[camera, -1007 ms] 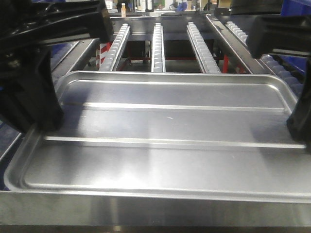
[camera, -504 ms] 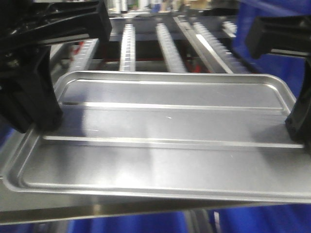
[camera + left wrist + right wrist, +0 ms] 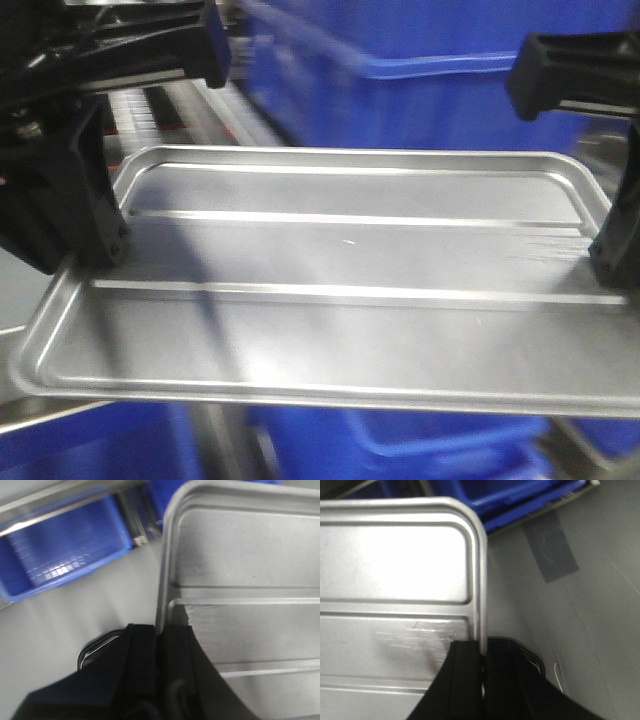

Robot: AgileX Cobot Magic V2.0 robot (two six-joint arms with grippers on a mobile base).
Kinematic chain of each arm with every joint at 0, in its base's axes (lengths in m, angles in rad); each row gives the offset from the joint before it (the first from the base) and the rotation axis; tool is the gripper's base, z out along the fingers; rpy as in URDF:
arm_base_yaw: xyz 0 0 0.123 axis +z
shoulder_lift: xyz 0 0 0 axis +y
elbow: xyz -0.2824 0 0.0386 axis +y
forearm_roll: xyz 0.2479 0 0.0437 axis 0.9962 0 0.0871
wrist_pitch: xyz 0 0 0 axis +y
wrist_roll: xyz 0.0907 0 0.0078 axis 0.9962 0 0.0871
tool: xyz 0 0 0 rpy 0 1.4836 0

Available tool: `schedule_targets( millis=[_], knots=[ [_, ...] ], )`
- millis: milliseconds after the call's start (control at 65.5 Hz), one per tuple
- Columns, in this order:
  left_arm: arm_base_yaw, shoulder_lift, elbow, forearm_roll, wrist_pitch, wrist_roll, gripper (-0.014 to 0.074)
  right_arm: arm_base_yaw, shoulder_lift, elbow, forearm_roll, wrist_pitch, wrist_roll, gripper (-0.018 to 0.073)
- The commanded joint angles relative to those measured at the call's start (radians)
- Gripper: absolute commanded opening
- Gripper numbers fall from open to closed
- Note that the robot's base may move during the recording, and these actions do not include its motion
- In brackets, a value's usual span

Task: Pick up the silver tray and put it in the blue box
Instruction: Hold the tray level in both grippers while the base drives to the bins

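The silver tray hangs level in the air between my two grippers, its two long ridges running left to right. My left gripper is shut on the tray's left rim; the left wrist view shows its jaws clamped on the rim of the tray. My right gripper is shut on the right rim; the right wrist view shows it gripping the tray's edge. A blue box stands blurred behind the tray, and more blue shows below it.
A grey floor with a tape patch lies under the right side. A blue crate and a metal rail sit on the grey floor to the left. A metal edge shows at the lower left.
The tray stays clamped in both grippers. The background has swept sideways: the roller conveyor has shifted to the upper left, the steel table's edge still shows at the lower left, and blue crates now fill the scene behind and below the tray.
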Motion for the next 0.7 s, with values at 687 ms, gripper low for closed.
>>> schedule_targets(
  millis=[687],
  knots=[
    [-0.001, -0.030, -0.022, 0.040, 0.015, -0.014, -0.0104, -0.003, -0.016, -0.022, -0.058, 0.032, -0.009, 0.0049]
  ],
)
